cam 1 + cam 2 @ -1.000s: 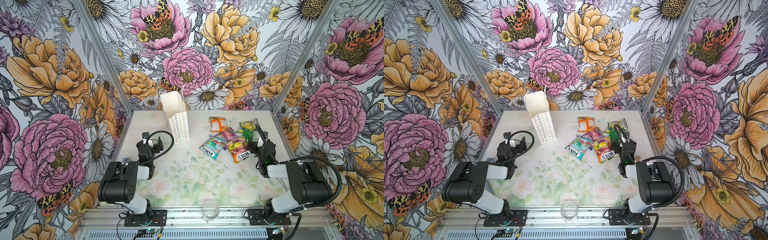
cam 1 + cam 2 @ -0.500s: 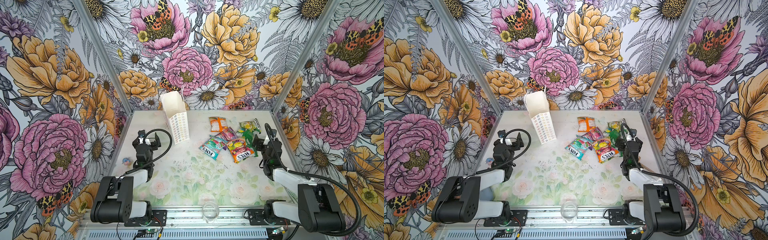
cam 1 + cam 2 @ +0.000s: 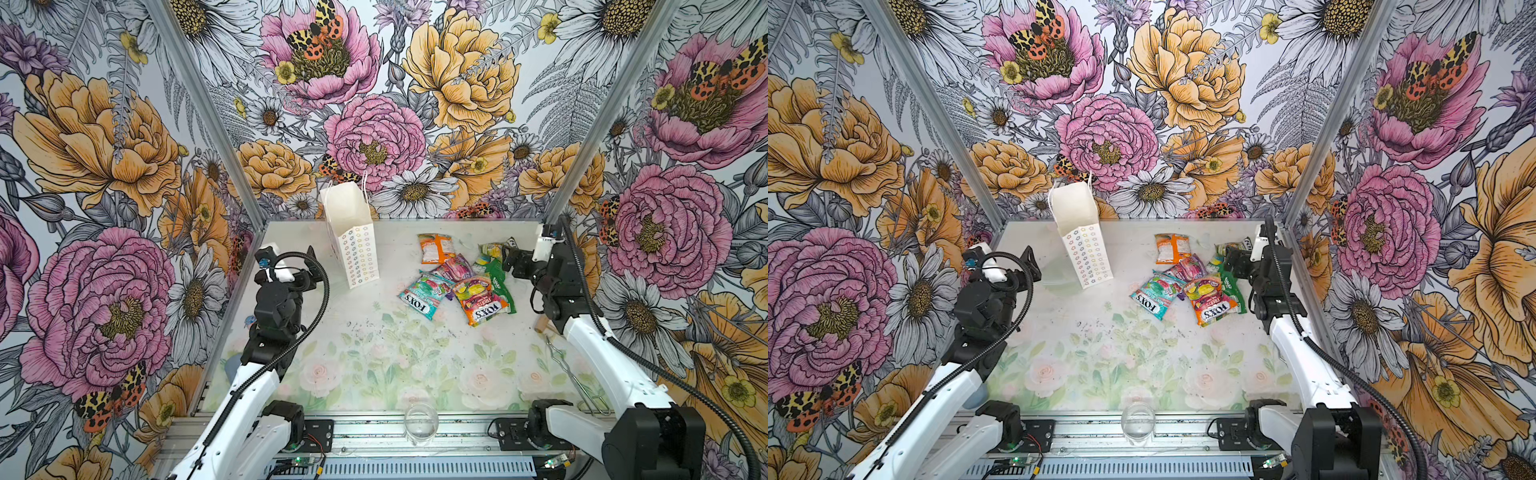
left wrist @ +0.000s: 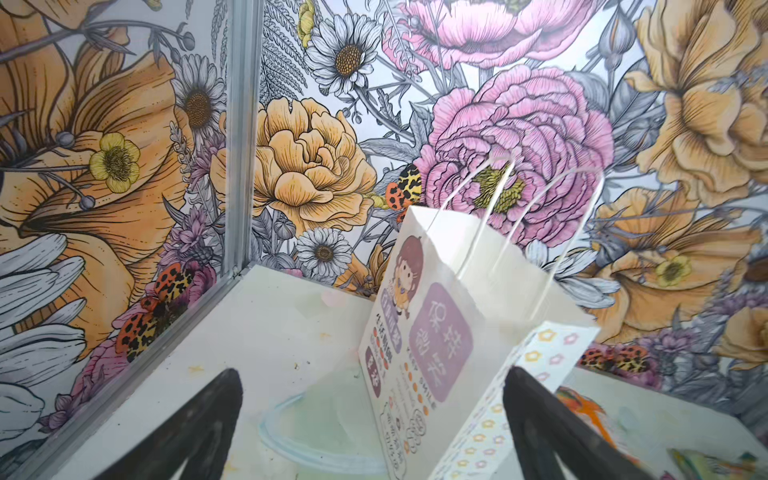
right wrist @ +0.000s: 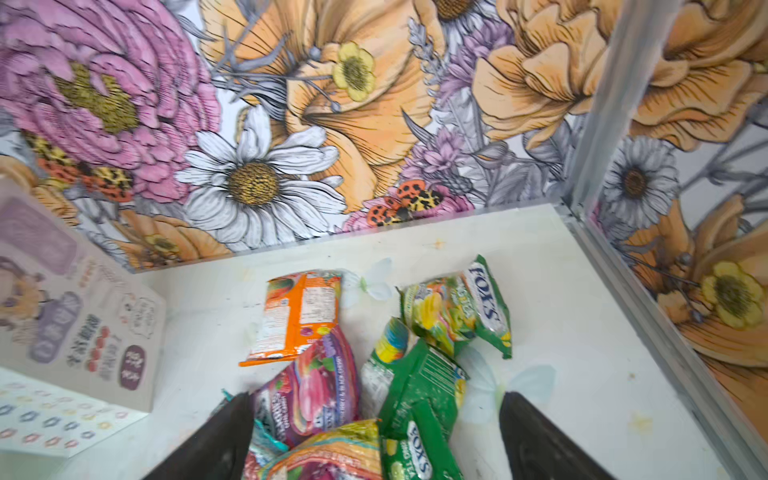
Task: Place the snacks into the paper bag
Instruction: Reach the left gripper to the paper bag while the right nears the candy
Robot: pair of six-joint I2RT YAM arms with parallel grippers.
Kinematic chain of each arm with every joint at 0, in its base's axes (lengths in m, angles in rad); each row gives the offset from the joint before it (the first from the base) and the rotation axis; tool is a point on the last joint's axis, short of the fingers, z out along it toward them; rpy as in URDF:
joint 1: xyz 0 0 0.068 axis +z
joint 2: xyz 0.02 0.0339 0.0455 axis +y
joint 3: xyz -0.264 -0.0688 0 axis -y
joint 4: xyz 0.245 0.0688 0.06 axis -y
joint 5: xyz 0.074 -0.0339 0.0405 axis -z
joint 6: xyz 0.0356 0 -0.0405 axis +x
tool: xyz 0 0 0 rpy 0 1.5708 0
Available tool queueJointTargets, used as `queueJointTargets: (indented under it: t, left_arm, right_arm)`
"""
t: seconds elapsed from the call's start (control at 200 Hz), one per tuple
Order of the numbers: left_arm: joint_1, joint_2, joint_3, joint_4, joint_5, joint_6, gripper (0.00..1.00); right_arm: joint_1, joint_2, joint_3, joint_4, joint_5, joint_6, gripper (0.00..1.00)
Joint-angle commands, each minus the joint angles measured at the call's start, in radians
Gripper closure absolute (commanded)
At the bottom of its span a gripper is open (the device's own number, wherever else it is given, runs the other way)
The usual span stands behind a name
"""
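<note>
Left gripper (image 4: 372, 382), jaws wide and empty, faces the one paper bag (image 3: 359, 257), which stands upright near the back wall (image 3: 415, 137), with open tabletop (image 3: 374, 353) between them. Right of the bag and apart from it, six or seven snacks (image 3: 457, 286) overlap. Right gripper (image 5: 374, 411), wide and empty, hovers over the pile's right side. One glass (image 3: 420, 424) stands at the front edge.

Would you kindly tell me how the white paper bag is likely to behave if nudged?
The paper bag stands tall on a narrow base and looks empty inside, so it is probably light and apt to tip or slide when nudged. Its thin paper walls would likely crease rather than resist a squeeze.
</note>
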Motion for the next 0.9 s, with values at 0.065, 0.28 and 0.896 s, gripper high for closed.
queueJointTargets:
  t: [0.065,0.28,0.896]
  left_arm:
    - [-0.071,-0.025,0.177,-0.34,-0.107,-0.181,0.01]
    - [-0.135,0.114,0.453,-0.625,-0.059,-0.376,0.01]
    - [-0.18,0.433,0.696,-0.733,-0.038,-0.508,0.01]
  right_arm:
    - [0.011,0.01,0.133,-0.177,-0.212,0.077,0.07]
    - [0.056,0.042,0.27,-0.34,-0.207,0.097,0.08]
    - [0.168,0.108,0.432,-0.534,-0.121,0.103,0.09]
